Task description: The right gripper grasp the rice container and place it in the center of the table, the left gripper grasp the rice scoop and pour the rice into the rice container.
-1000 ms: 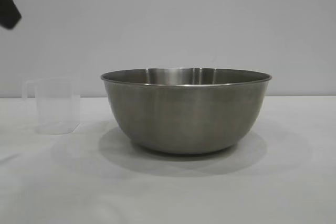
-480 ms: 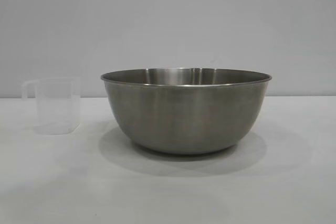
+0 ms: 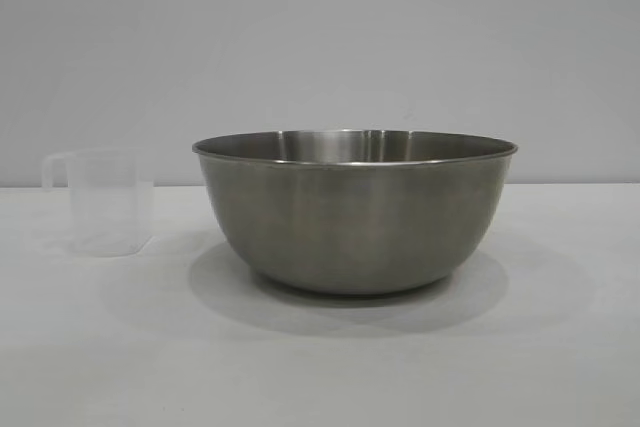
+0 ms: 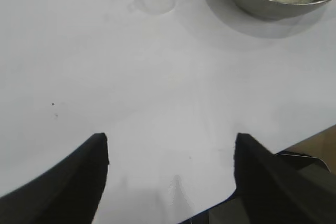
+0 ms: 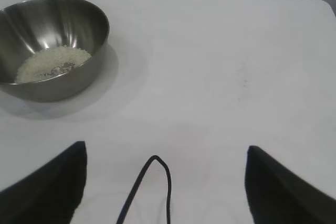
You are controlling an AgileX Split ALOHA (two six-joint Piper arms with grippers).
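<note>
You see the rice container (image 3: 355,212) in plain brushed silver-grey steel, unpatterned. The rice (image 5: 50,62) inside is off-white. The rice scoop (image 3: 100,201) is translucent, whitish — any printed marks cannot be made out. The table (image 3: 320,367) is plain matte white; both grippers' fingers (image 4: 68,182) are solid black.

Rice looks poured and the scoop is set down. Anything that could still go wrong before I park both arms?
The rice scoop stands upright close beside the rice container; being light and near-invisible plastic, a sweeping left gripper could tip it. A loose black cable loops between the right gripper jaws and might snag.
</note>
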